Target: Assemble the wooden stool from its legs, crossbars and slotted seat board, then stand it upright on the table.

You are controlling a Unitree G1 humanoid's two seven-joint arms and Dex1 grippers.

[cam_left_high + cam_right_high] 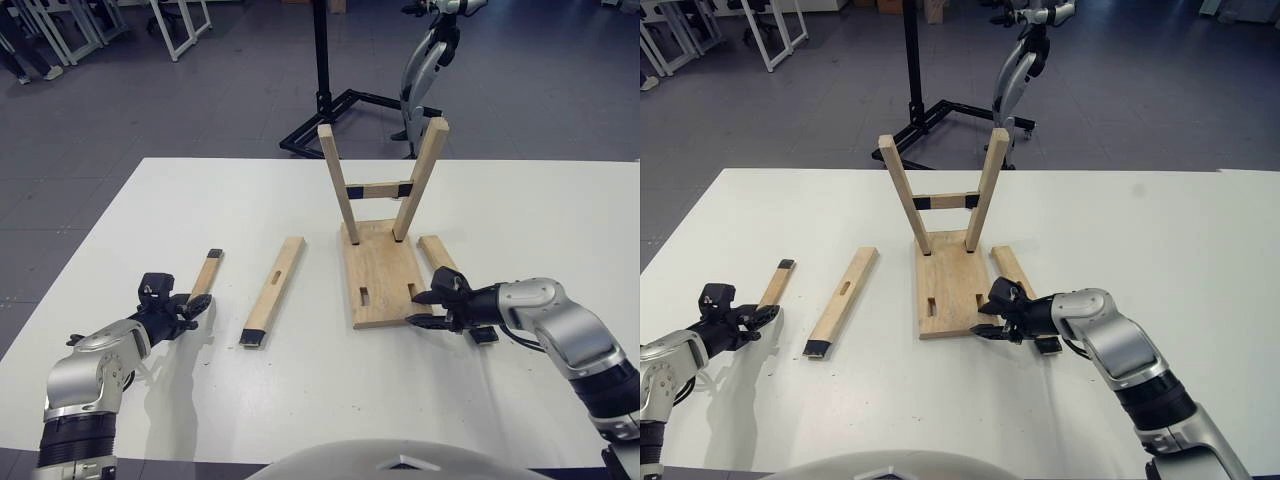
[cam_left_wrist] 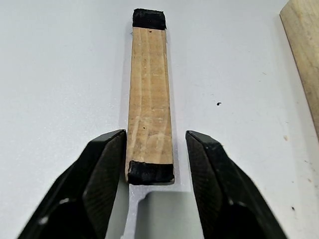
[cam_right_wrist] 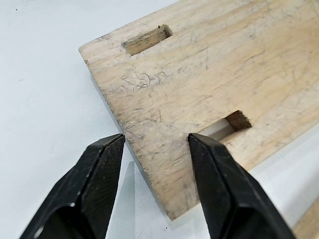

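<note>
Seat board (image 1: 380,280) flat, long axis away from robot, right gripper (image 1: 422,306) spread astride its near edge, left gripper (image 1: 198,306) spread around crossbar (image 1: 207,272) end.

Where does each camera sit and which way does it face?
Left eye view: head, facing forward-down over the table at the seat board with two legs; both arms show.
Right eye view: beside it, same scene.
Left wrist view: left wrist, past the open left gripper onto a crossbar.
Right wrist view: right wrist, past the open right gripper onto the seat board's slotted corner, shared with both eye views.
</note>
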